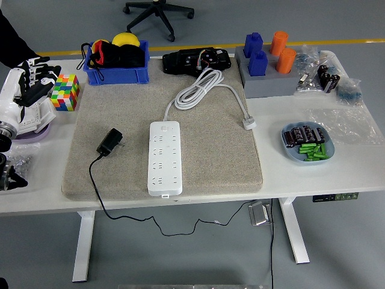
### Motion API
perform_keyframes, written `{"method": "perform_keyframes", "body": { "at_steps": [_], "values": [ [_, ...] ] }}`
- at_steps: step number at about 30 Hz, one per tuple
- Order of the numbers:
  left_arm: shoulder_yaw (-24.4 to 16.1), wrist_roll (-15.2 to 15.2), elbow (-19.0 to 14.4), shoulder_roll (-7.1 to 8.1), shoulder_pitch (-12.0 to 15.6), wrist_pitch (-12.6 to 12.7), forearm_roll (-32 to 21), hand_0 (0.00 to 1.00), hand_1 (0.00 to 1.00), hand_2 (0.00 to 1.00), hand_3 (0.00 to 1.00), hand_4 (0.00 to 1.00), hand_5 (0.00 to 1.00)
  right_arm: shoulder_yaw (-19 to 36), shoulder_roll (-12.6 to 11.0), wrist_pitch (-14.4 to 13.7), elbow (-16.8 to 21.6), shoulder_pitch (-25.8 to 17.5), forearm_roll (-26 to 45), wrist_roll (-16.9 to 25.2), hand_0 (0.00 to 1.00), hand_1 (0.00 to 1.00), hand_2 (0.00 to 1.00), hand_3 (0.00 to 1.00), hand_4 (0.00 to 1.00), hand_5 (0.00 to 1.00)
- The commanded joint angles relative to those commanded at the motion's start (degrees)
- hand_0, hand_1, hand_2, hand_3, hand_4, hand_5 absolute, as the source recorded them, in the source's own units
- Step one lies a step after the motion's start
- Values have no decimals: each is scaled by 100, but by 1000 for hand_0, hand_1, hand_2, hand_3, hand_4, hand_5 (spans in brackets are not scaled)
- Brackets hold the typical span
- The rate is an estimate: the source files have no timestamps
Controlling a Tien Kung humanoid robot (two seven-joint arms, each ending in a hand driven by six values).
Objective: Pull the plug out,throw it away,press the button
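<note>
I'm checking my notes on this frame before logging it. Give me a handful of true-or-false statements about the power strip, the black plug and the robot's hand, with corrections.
1. The black plug sits in the power strip. False: it lies on the mat beside it.
2. The power strip's white cable is coiled beyond it. True.
3. The left hand holds the plug. False: it holds nothing, at the table's left edge.
4. The colourful cube stands off the mat. True.
</note>
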Motion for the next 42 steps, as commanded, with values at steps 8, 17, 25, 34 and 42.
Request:
{"method": "perform_keyframes", "body": {
  "at_steps": [8, 17, 25, 34, 42],
  "values": [
    [-18, -95, 64, 3, 240, -10, -516, 890, 901, 899, 874, 773, 992, 25, 11, 0, -2, -30, -7, -1, 785, 746, 742, 744, 788, 795],
    [12, -341, 18, -15, 309, 110, -739, 880, 870, 859, 859, 768, 998, 48, 51, 4, 5, -65, -9, 1, 785, 747, 742, 744, 787, 796],
    [-5, -902, -28, -33, 274, 415, -1020, 558, 543, 535, 844, 771, 949, 73, 54, 4, 0, -69, -19, -1, 785, 747, 743, 744, 788, 795],
    [-29, -1164, -39, -27, 251, 604, -1100, 115, 81, 144, 773, 771, 844, 100, 66, 8, -3, -62, -23, -1, 785, 746, 743, 744, 787, 794],
    [-49, -1238, -47, -27, 252, 550, -1147, 54, 27, 72, 760, 814, 307, 99, 67, 14, 2, -60, -32, 0, 785, 746, 743, 744, 786, 791]
  ]
}}
